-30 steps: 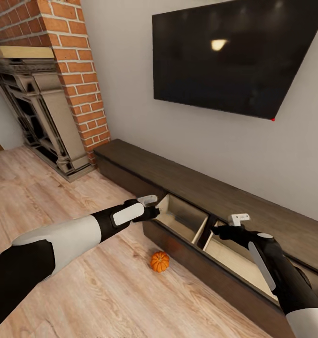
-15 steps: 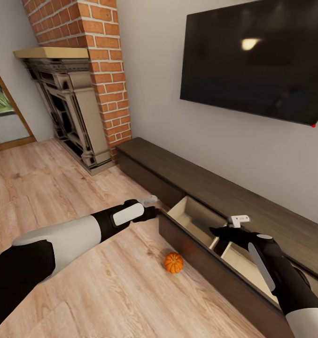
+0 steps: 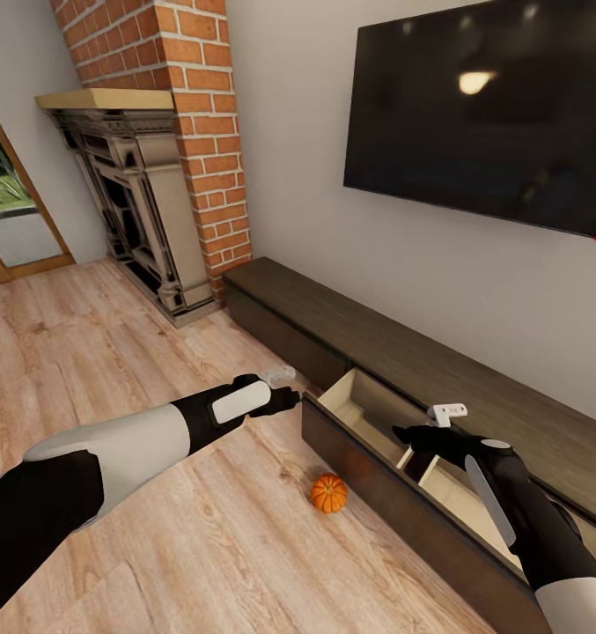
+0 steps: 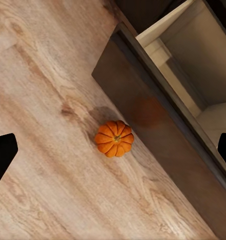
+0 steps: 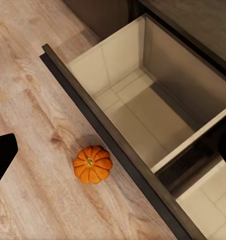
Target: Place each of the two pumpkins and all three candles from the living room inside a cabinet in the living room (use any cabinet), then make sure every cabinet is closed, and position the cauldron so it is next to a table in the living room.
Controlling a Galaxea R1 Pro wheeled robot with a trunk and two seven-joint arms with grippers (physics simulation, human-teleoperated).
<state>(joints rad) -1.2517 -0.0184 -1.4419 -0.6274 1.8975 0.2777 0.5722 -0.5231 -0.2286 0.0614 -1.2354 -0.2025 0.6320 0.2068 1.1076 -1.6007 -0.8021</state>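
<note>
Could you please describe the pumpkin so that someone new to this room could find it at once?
Below the wall-mounted television runs a long, low dark-brown cabinet with one drawer pulled open. On the wood floor just in front of that drawer's front panel sits the pumpkin: small, bright orange, ribbed.

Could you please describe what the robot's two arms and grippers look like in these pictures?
Both arms are glossy black with smooth white shell panels: a large white section along the left forearm, a narrow white strip on the right arm. The left gripper and right gripper are black, each topped by a small white block. No cables or markings show.
</note>
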